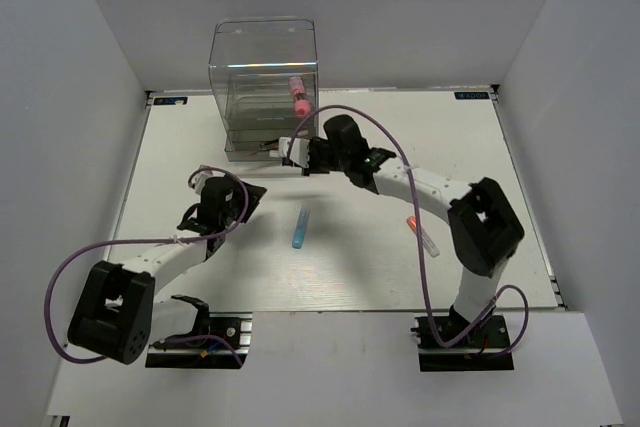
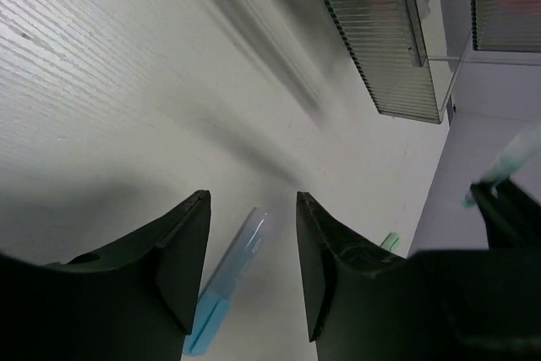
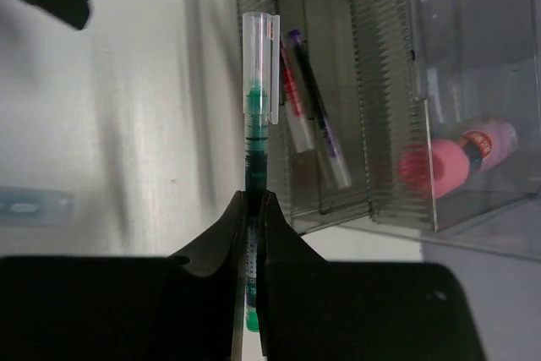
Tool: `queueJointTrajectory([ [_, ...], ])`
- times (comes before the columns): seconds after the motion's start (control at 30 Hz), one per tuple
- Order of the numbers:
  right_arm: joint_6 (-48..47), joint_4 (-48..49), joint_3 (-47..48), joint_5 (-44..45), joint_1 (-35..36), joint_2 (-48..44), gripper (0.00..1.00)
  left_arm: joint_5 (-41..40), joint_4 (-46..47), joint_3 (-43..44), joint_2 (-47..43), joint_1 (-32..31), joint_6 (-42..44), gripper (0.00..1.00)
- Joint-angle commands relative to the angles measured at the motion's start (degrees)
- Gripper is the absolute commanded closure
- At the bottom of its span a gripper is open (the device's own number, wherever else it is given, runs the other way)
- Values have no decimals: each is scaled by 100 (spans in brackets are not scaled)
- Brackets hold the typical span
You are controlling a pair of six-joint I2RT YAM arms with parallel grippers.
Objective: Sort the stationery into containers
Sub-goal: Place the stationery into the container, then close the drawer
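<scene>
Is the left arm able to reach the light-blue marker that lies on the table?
Probably yes: the left tool points at the light-blue marker with jaws apart, and nothing lies between them.

no writing is legible: the blue stickers (image 1: 470,96) at the tabletop (image 1: 480,167) corners and the label on the pink tube (image 3: 461,158) are too blurred.

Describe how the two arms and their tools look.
The left arm and right arm have white links and bulky black joint housings, each trailed by a purple cable. The left tool and right tool have black fingers tapering to the tips.
</scene>
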Motion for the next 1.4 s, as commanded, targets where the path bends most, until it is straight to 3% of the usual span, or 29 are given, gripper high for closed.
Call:
queueJointTrajectory([
  [0.0, -357, 117, 870, -6, -77, 576, 100, 295, 511, -34, 122, 64, -98, 45],
  [0.1, -463, -50, 1581, -15, -138, 1041, 100, 348, 687, -34, 255, 117, -99, 46],
  [0.3, -665, 90, 2091, 117, -217, 1623, 100, 524, 968, 203, 659, 169, -99, 46],
  [0.33, -639, 47, 2136, 117, -209, 1711, 86, 576, 1073, 203, 790, 169, -99, 46],
  [0.47, -499, 73, 2120, 29, -261, 1721, 53, 629, 1424, 492, 1211, 222, -99, 45],
  [0.57, -350, 178, 1918, -68, -288, 1493, 48, 691, 1775, 764, 1685, 222, -99, 47],
  [0.6, -227, 204, 1882, -111, -296, 1379, 47, 769, 1890, 836, 1827, 222, -99, 56],
  [0.7, 317, 178, 1733, -103, -367, 1062, 50, 1059, 2251, 1187, 2284, 275, -151, 79],
  [0.73, 589, 109, 1654, -112, -436, 931, 57, 1173, 2252, 1292, 2581, 336, -151, 88],
  [0.77, 740, 73, 1619, -129, -472, 756, 67, 1226, 2321, 1485, 2715, 336, -212, 90],
  [0.8, 1124, -14, 1505, -190, -542, 667, 84, 1227, 2452, 1556, 2846, 336, -213, 91],
  [0.87, 1320, -103, 1076, -339, -709, 254, 94, 1280, 2559, 1767, 3181, 336, -318, 93],
  [1.07, 1620, 55, -487, -402, -1069, -818, 96, 1280, 2744, 2321, 3708, 389, -450, 93],
  [1.37, 1866, 20, -1668, -296, -1509, -1575, 96, 1227, 3007, 3024, 4280, 442, -819, 94],
])
